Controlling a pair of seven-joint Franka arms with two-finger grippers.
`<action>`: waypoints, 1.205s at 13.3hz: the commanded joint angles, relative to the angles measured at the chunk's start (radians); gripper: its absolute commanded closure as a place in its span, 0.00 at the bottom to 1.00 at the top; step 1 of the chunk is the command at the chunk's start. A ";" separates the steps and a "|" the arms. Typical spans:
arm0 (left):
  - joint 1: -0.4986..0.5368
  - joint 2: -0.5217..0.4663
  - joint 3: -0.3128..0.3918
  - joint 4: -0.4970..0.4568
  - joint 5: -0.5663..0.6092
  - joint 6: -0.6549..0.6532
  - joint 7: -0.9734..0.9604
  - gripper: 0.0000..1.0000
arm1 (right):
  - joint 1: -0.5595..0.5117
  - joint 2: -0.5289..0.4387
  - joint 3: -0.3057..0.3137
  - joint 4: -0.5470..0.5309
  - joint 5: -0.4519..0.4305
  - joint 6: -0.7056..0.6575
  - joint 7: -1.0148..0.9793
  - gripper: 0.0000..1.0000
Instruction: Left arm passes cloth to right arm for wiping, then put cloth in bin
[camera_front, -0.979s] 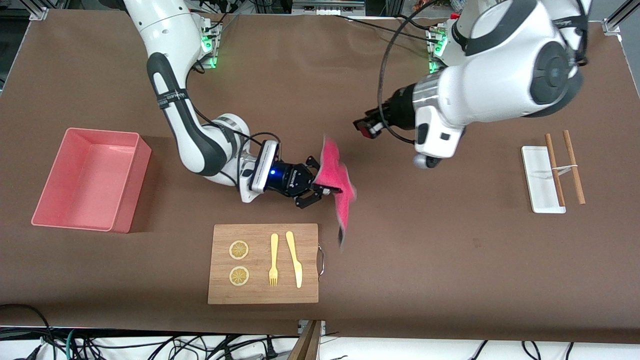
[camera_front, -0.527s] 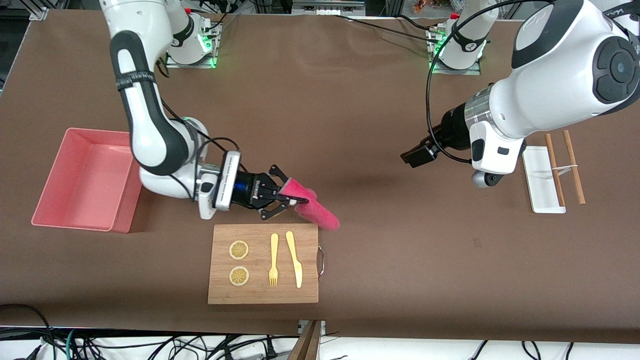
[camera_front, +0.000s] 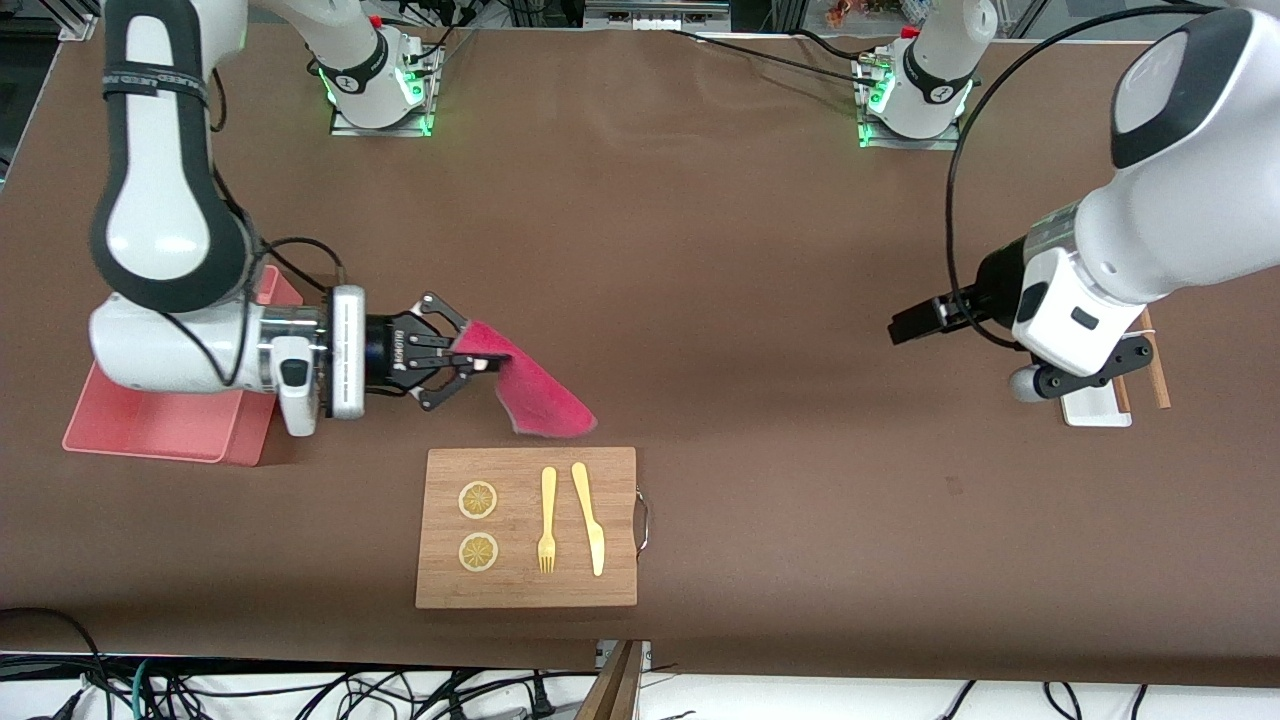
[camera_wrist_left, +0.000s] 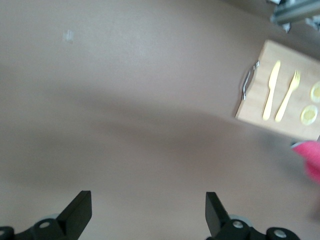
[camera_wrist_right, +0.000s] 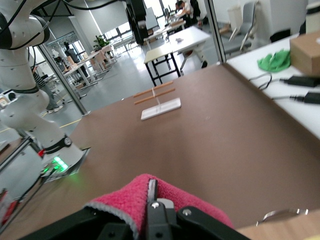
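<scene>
Cloth (camera_front: 530, 385) hangs clenched in right end effector (camera_front: 478, 360); left end effector (camera_wrist_left: 147, 212) gapes empty.

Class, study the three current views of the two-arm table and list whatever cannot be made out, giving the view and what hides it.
- Pink rectangular plastic bin: front view, largely covered by the right arm.
- Small flat white tray and two brown wooden sticks: front view, mostly under the left arm.
- Magenta-red soft cloth: left wrist view, blurred and cut by the picture's edge.
- Cloth's dark face: unseen in any view; right gripper holds it.
- Wooden cutting board: right wrist view, only a corner.
</scene>
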 joint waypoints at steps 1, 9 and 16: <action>-0.003 -0.098 -0.002 -0.009 0.022 -0.118 0.230 0.00 | 0.010 -0.028 -0.073 -0.009 -0.114 -0.120 0.127 1.00; 0.014 -0.345 0.291 -0.441 0.132 0.221 0.635 0.00 | 0.010 -0.215 -0.090 0.034 -0.669 -0.281 0.632 1.00; -0.081 -0.440 0.282 -0.586 0.181 0.201 0.622 0.00 | 0.056 -0.276 -0.075 0.135 -1.065 -0.349 1.097 1.00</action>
